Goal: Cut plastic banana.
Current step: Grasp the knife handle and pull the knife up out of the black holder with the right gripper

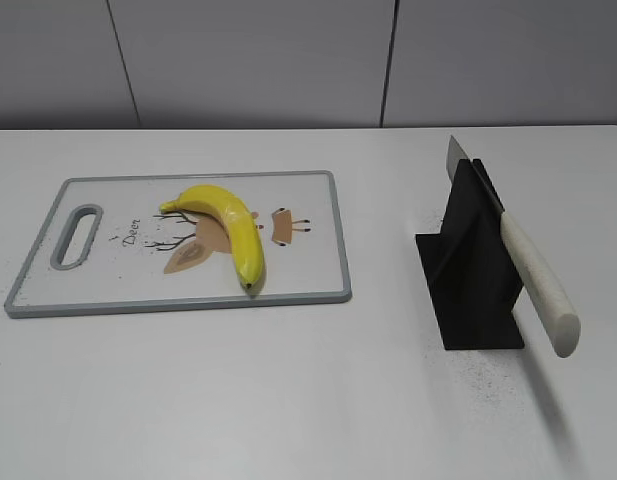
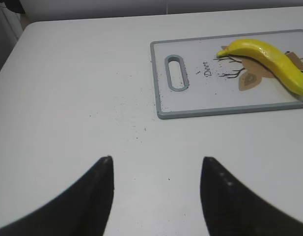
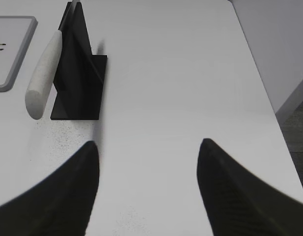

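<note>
The plastic banana (image 1: 228,225), bright yellow and curved, lies whole on a white cutting board (image 1: 308,200) with a grey rim; it also shows in the left wrist view (image 2: 269,56). A knife with a white handle (image 1: 536,285) rests in a black stand (image 1: 468,270); both show in the right wrist view, the handle (image 3: 43,73) and the stand (image 3: 80,73). My left gripper (image 2: 156,162) is open and empty above bare table, short of the board's handle end. My right gripper (image 3: 149,145) is open and empty, near and to the right of the stand. Neither gripper shows in the exterior view.
The cutting board (image 2: 190,105) has a grey handle slot (image 2: 176,73) at its left end. Dark specks (image 1: 478,375) lie on the white table around the stand. The table's right edge (image 3: 259,73) is close to my right gripper.
</note>
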Action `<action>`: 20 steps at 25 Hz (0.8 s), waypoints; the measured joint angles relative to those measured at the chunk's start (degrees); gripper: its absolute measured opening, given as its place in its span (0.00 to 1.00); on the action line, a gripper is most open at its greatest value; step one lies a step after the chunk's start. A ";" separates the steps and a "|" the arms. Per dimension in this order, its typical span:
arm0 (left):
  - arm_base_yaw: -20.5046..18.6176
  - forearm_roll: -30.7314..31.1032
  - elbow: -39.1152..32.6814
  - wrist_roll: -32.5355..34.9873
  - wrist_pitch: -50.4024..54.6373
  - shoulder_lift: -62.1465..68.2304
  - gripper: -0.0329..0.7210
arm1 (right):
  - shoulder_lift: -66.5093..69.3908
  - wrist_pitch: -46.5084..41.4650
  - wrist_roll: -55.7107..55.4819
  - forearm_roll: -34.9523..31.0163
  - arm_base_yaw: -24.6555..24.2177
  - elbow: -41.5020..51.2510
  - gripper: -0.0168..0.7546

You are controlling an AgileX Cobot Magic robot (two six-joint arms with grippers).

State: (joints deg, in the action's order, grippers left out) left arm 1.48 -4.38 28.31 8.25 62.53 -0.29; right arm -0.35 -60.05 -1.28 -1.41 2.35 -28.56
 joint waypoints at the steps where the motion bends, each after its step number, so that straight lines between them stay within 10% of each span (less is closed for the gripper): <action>1: 0.00 0.00 0.00 0.00 0.00 0.00 0.77 | 0.00 0.00 0.00 0.00 0.00 0.00 0.67; 20: 0.00 0.00 0.00 0.00 0.00 0.00 0.77 | 0.00 -0.05 0.00 0.00 0.00 0.00 0.67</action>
State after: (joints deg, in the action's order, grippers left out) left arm 1.48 -4.38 28.31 8.25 62.53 -0.29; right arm -0.35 -60.10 -1.28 -1.41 2.35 -28.56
